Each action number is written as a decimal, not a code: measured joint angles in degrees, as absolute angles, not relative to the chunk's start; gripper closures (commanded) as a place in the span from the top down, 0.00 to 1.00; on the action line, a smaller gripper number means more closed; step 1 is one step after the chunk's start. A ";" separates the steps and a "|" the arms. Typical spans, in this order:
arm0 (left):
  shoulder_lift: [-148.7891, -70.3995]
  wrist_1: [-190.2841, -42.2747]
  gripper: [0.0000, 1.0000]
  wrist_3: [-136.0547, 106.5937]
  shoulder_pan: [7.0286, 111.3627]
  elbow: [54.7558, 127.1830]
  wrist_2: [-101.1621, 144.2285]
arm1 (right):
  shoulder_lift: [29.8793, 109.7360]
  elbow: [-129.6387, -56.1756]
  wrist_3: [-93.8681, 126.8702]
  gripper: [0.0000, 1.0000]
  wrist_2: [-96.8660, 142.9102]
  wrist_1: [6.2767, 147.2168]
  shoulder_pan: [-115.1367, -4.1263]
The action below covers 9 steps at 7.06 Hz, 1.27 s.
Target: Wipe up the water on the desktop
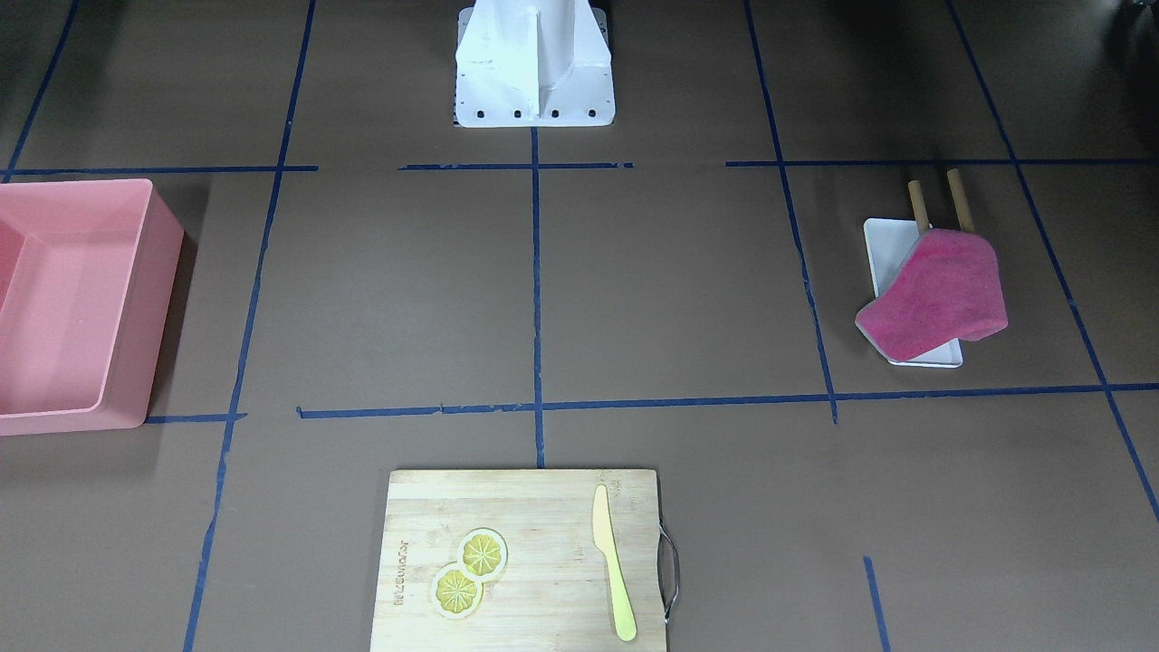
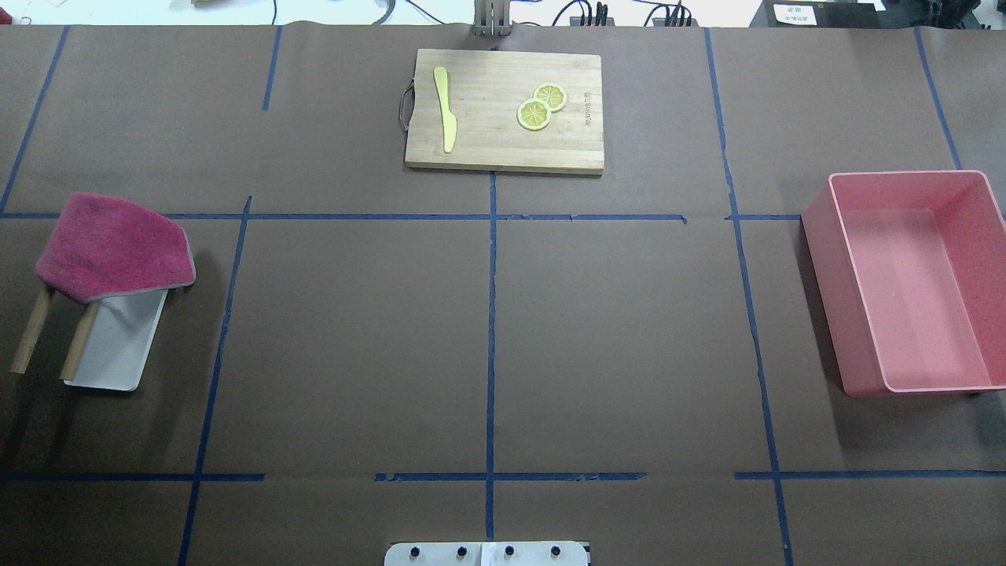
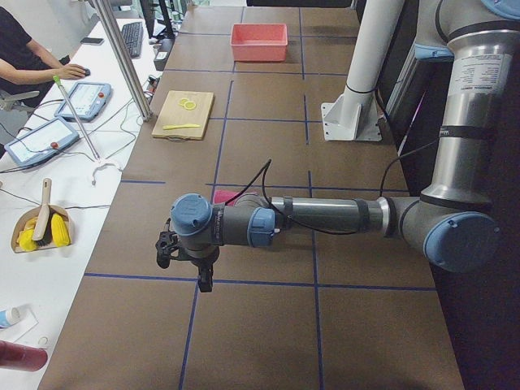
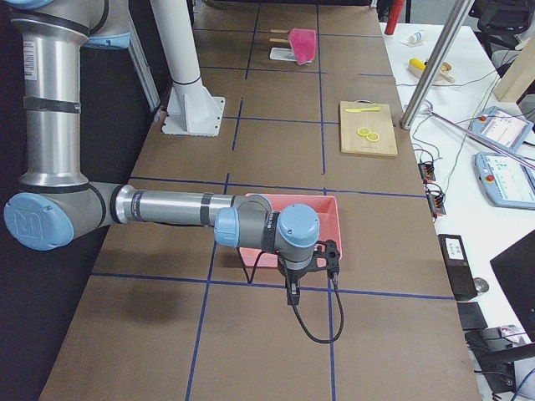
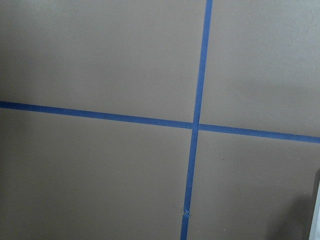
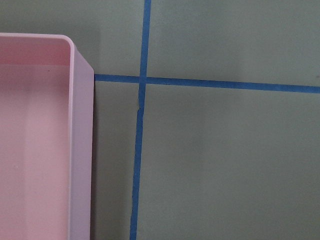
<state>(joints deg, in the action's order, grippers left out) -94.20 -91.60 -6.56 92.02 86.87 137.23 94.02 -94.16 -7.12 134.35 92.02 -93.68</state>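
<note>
Counter (image 2: 354, 346): flat matte brown sheet, blue-taped rectangles, below left fingers (image 3: 185, 255) and right fingers (image 4: 309, 261); open or closed cannot be told.

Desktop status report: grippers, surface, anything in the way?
Left gripper, right gripper: hang above the desktop, open or shut unclear. No water visible. Magenta cloth untouched, draped over white tray. Cutting board, pink bin at edges.

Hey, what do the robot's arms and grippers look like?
The left arm and right arm are silver-grey tubes with pale blue joint caps and dark grey housings. The left gripper and right gripper are black and two-fingered. A black cable loops near each wrist.
</note>
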 measured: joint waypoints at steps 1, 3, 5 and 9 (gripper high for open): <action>-94.26 -91.77 1.00 -6.58 92.02 87.13 137.33 | 93.96 -94.19 -7.12 1.00 134.37 92.02 -93.69; -94.56 -92.62 1.00 -6.57 91.82 87.72 137.60 | 93.83 -94.40 -7.12 1.00 134.50 92.02 -93.69; -94.83 -97.08 1.00 -7.63 91.57 88.13 137.78 | 93.63 -94.52 -7.12 1.00 134.58 92.02 -93.69; -97.01 -100.05 1.00 -10.87 89.09 89.25 138.54 | 93.53 -95.44 -7.03 1.00 134.83 92.06 -93.69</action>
<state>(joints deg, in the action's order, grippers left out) -97.01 -100.05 -10.87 89.09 89.25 138.54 93.53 -95.44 -7.03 134.83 92.06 -93.69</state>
